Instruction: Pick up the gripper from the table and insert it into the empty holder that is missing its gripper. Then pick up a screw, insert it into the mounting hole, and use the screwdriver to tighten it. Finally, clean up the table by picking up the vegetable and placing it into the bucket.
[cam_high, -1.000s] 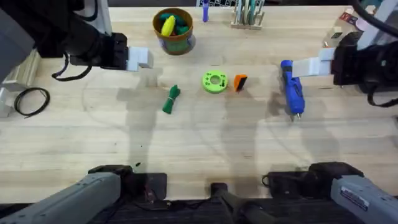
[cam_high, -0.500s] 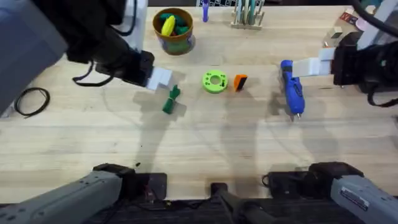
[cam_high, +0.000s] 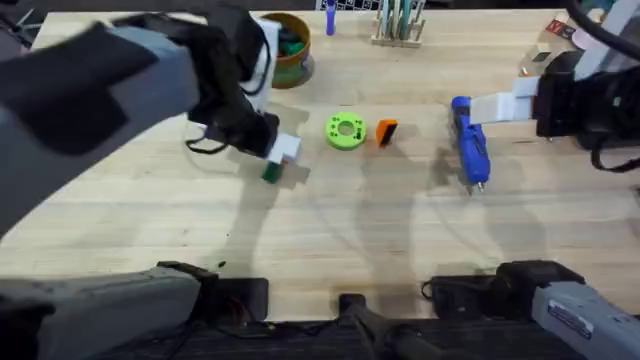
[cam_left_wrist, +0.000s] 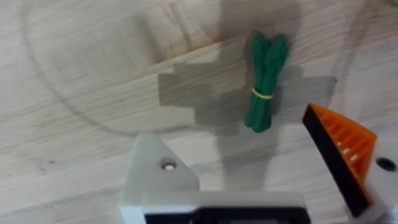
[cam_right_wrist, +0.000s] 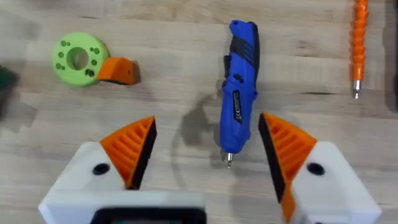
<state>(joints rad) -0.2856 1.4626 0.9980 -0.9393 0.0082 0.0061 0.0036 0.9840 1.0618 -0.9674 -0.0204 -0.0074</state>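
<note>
Left end effector (cam_left_wrist: 261, 180) is released, hovering just above the vegetable (cam_left_wrist: 265, 90), which lies flat on the worktop (cam_high: 330, 240). One of its fingers has an orange pad (cam_left_wrist: 341, 149); the other is a bare white holder (cam_left_wrist: 160, 180) with an open screw hole. Right end effector (cam_right_wrist: 208, 155) is released over the screwdriver (cam_right_wrist: 239, 93), not touching it. Gripper (cam_high: 386, 132) lies just right of the green disc (cam_high: 345, 131) at mid-worktop. Bucket (cam_high: 290, 48) stands at the far edge, partly hidden by the left arm. Thin orange tool (cam_right_wrist: 359, 46) lies beyond the screwdriver.
</note>
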